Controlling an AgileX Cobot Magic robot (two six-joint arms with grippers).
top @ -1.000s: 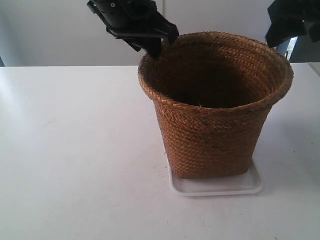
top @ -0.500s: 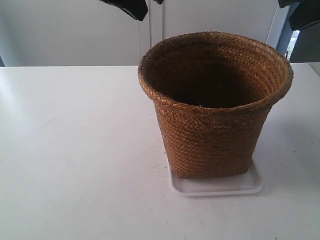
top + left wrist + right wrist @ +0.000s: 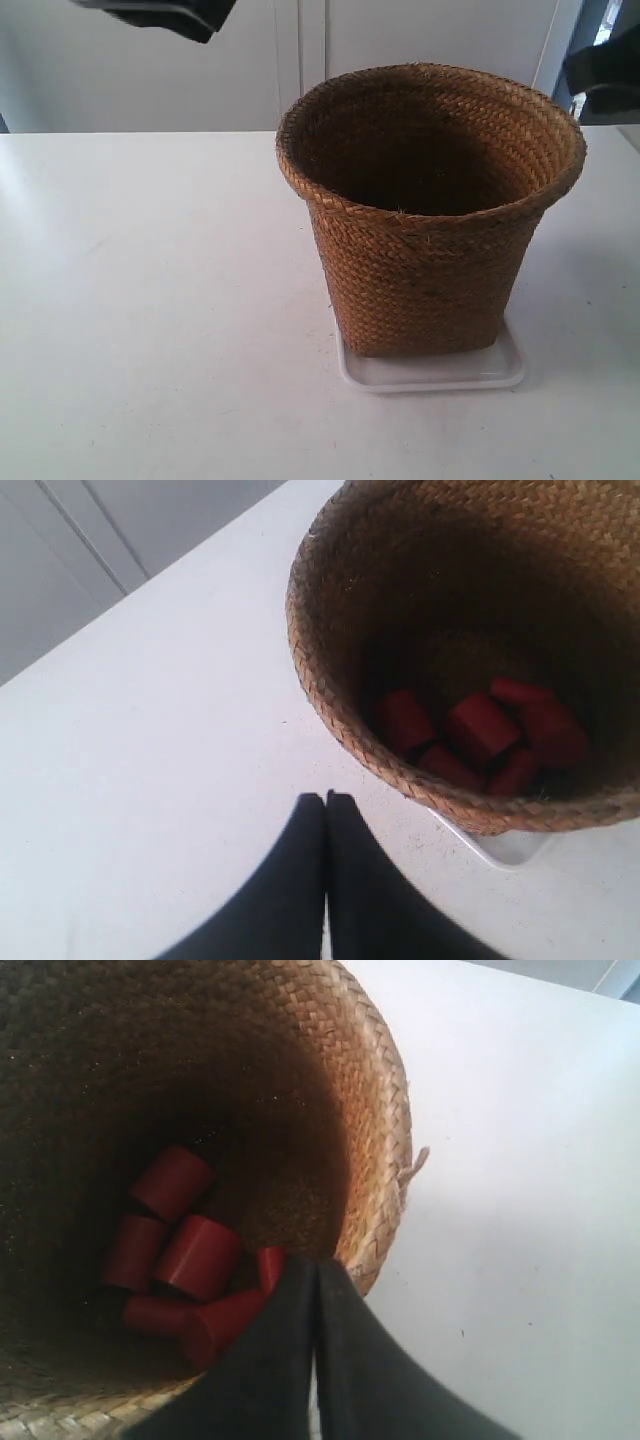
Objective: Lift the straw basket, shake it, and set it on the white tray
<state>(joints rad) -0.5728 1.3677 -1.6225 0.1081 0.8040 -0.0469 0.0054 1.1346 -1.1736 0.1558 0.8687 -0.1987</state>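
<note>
Straw basket (image 3: 430,260) sits on white tray (image 3: 508,370), clear of jaws.

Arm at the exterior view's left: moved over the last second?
Yes. The arm at the exterior view's left has gone up and toward the view's left, away from the rim of the straw basket.

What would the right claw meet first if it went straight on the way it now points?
Most likely the straw basket: the shut right claw points at its inner wall, just below the rim. The red cylinders lie deeper, at the bottom. Depth is unclear.
</note>
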